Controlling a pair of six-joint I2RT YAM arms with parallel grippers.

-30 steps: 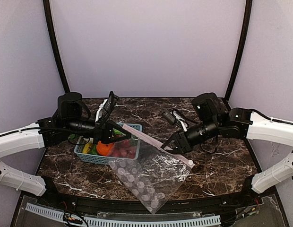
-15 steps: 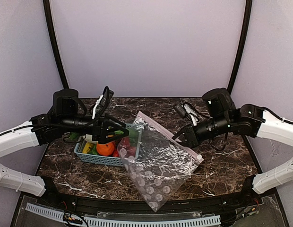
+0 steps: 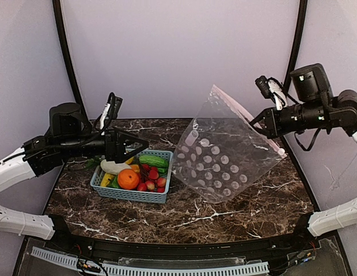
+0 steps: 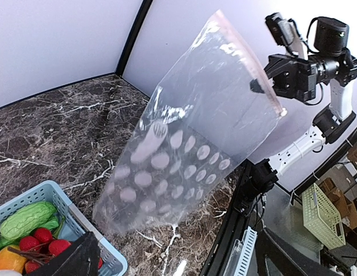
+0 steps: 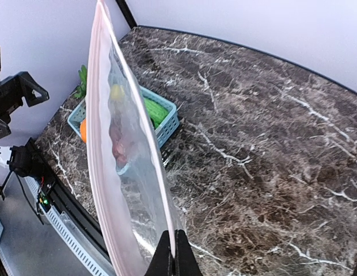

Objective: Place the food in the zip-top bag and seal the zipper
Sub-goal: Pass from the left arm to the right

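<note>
While the right pincer (image 3: 261,122) pinches shut on the mouth edge of the clear dot-printed zip-top bag (image 3: 221,158), the bag hangs up in the air over the right half of the dark marbled bench (image 3: 242,215). Pink-tinted zipper strip (image 3: 243,117) runs slantwise along the top. Bag's lower corner droops near the bench; cannot tell if it touches. Nothing visible inside the bag. Left pincer (image 3: 138,150) hovers over the light blue lattice plastic basket (image 3: 130,196), fingers spread wide, holding nothing. Basket holds a round orange (image 3: 128,179), green bumpy cucumber (image 3: 153,161), red strawberries (image 3: 151,175), white radish (image 3: 112,167).
</note>
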